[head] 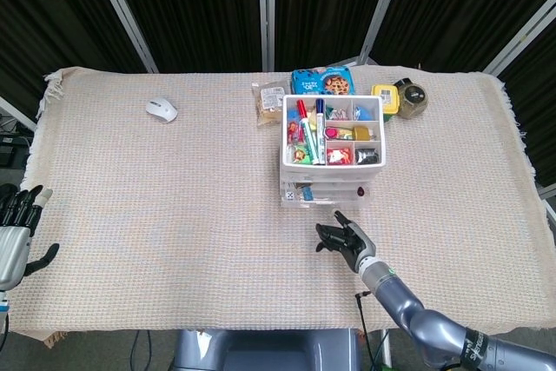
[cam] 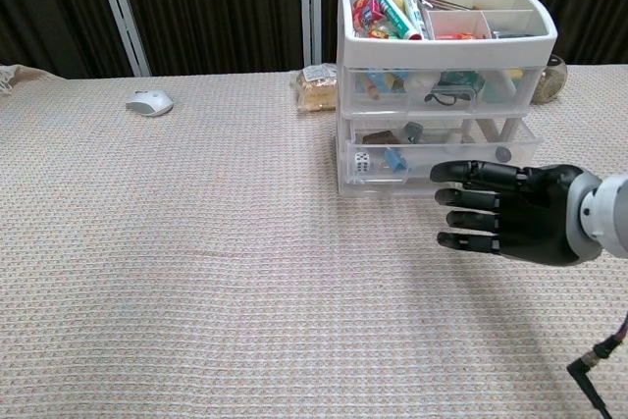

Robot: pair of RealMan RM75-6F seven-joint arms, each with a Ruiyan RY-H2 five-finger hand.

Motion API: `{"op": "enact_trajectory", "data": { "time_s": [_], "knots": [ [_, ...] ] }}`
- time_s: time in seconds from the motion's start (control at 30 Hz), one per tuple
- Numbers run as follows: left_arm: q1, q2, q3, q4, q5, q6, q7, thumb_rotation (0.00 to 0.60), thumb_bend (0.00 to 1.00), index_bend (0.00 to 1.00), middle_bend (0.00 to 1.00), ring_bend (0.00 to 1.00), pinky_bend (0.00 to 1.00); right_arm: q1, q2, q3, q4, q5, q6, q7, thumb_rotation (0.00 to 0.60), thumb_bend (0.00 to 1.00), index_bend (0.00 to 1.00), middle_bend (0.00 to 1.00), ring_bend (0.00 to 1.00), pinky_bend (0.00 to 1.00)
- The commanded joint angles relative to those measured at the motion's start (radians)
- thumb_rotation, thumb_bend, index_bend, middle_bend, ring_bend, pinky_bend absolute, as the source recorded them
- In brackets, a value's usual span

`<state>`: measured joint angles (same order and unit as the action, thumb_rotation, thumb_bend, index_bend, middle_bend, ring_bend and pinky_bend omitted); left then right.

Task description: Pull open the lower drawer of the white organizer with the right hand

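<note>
The white organizer (head: 332, 167) (cam: 439, 85) stands right of the table's middle, its top tray full of markers and small items. Its lower drawer (head: 320, 196) (cam: 437, 156) juts slightly forward of the drawer above; a die and small parts show through its clear front. My right hand (head: 346, 238) (cam: 512, 226) hovers in front of that drawer, nearer the table's front edge, fingers stretched out and apart, touching nothing. My left hand (head: 17, 230) rests off the table's left edge, fingers spread, holding nothing.
A white mouse (head: 161, 109) (cam: 149, 102) lies at the back left. A snack packet (head: 269, 102) (cam: 316, 87), a blue cookie pack (head: 321, 82) and a jar (head: 410, 98) sit behind the organizer. A black cable (cam: 597, 365) trails under my right wrist.
</note>
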<state>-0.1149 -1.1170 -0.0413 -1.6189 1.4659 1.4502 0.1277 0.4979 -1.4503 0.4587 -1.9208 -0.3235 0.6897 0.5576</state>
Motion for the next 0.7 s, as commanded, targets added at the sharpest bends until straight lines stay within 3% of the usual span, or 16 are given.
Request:
{"op": "enact_trajectory", "data": {
  "time_s": [0.03,0.37,0.7],
  "knots": [
    [0.0,0.0,0.0,0.0,0.0,0.0,0.0,0.6,0.32,0.0,0.0,0.0,0.0,-0.014,0.01,-0.008,-0.025,-0.011,0.021,0.002,0.6,0.37,0.01,0.73,0.81,0.58],
    [0.001,0.0,0.001,0.002,0.002,0.002,-0.003,0.6,0.32,0.0,0.0,0.0,0.0,-0.121,0.031,-0.041,-0.209,-0.167,0.302,-0.029,0.6,0.36,0.0,0.67,0.76,0.53],
    [0.001,-0.001,0.001,0.003,0.005,0.003,-0.005,0.6,0.32,0.0,0.0,0.0,0.0,-0.187,0.123,-0.017,-0.215,-0.169,0.398,-0.039,0.6,0.35,0.0,0.63,0.73,0.46]
  ]
}}
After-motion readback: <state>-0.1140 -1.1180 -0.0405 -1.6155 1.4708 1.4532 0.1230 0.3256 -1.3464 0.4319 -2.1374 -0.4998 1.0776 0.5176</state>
